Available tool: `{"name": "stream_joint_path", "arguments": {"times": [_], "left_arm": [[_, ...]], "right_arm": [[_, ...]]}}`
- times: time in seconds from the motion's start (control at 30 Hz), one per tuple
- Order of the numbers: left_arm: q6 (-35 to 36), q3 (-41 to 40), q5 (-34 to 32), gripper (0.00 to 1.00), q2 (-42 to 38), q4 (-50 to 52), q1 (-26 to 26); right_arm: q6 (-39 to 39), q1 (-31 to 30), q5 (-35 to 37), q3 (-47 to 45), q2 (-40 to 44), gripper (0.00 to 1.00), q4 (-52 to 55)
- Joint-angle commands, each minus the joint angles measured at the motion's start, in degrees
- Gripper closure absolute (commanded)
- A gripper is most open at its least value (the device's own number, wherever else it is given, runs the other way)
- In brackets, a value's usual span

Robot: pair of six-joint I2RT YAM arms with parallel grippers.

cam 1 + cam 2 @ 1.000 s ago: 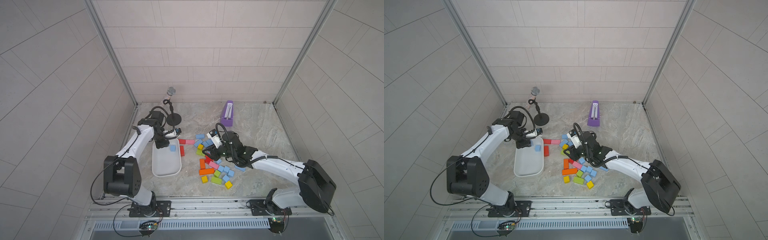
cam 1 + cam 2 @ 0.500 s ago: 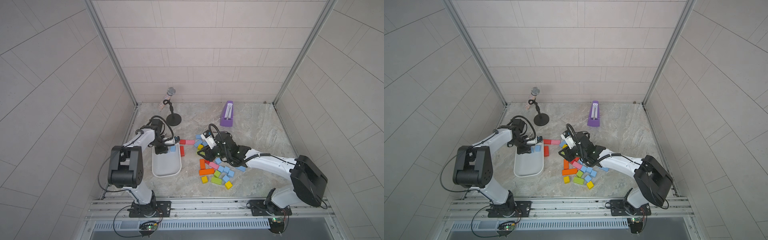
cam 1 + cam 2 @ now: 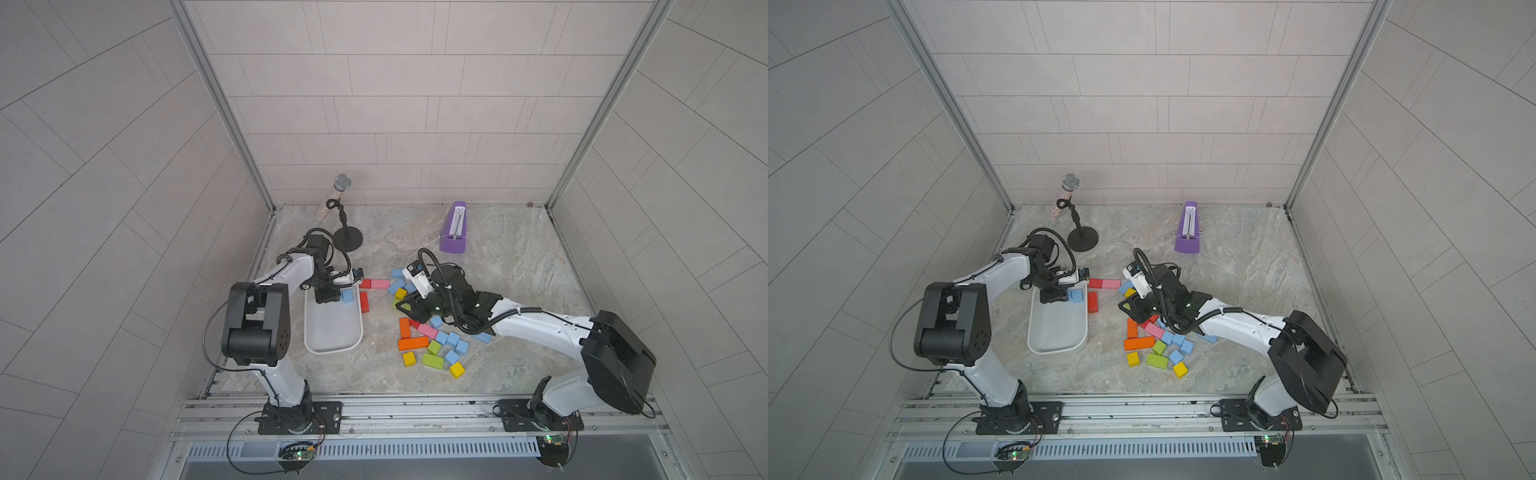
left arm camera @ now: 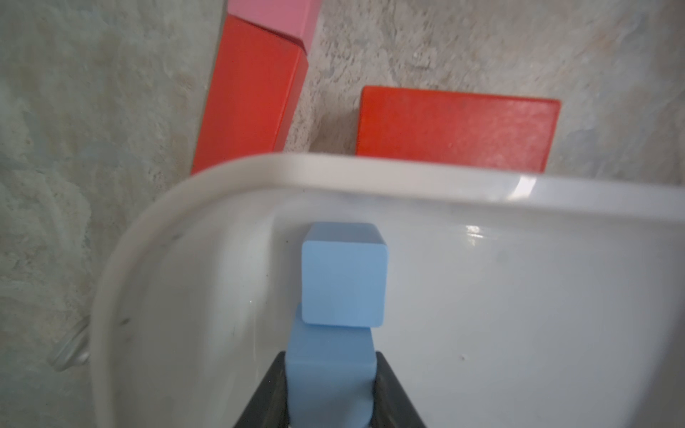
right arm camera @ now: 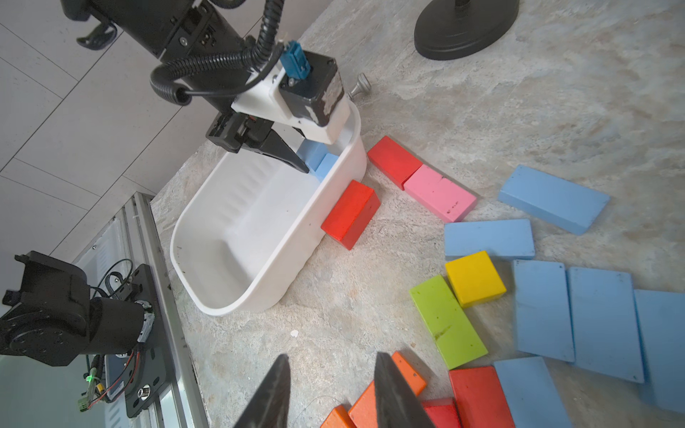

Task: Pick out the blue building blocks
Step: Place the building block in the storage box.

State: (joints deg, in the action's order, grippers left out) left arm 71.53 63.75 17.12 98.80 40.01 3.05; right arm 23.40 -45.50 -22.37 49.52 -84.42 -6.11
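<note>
- L gripper (image 4: 329, 374): the fingers are clamping a blue block (image 4: 328, 355) by its two sides. Nothing is showing betw. pads and block. The gripper is reaching down into the far end of the white bin (image 4: 407, 178).
- Blue cube (image 4: 343, 276): it is lying on the bin floor, touching the front end of the clamped block and sitting close to the bin's end wall. It is also showing in both top views (image 3: 346, 295) (image 3: 1076, 295).
- White bin: it is standing on the stone-pattern table (image 3: 519, 270), just L of the block pile.
- Mic stand (image 3: 348, 240): it is standing behind the bin, near the back wall.
- Red bricks: one (image 5: 350, 215) is lying against the bin's outer wall. The other (image 5: 393, 161) is lying end to end with a pink brick (image 5: 439, 192).
- Blue building blocks, remainder: they are lying loose on the table in the mixed pile betw. the two arms.
  - Far group: several bricks (image 5: 554, 198) (image 5: 489, 239) (image 5: 543, 309) are lying flat beside a yellow cube (image 5: 475, 278) and a green brick (image 5: 446, 322).
  - Near group: the cubes (image 3: 453, 338) are lying among orange bricks (image 3: 412, 343) and green and yellow blocks.
- R gripper (image 5: 331, 357): the fingers are standing slightly apart and gripping nothing. It is hovering low over the table at the bin-side edge of the pile.
- Purple metronome (image 3: 454, 230): it is standing upright at the back, well apart from the pile.
</note>
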Motion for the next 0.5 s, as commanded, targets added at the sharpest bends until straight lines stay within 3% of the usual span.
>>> {"name": "stream_joint_path", "arguments": {"times": [0.0,0.23,0.47], "left_arm": [[0.4,1.4,1.6,0.63,0.6,0.7,0.7],[-0.9,1.7,2.3,0.46,0.3,0.7,1.1],[-3.6,3.3,2.3,0.41,-2.5,2.5,1.4]], "right_arm": [[-0.2,-0.4,1.0,-0.7,1.8,0.6,0.3],[-0.3,-0.3,1.2,-1.4,2.4,0.6,0.5],[-0.6,0.4,0.3,-1.7,3.4,0.6,1.3]]}}
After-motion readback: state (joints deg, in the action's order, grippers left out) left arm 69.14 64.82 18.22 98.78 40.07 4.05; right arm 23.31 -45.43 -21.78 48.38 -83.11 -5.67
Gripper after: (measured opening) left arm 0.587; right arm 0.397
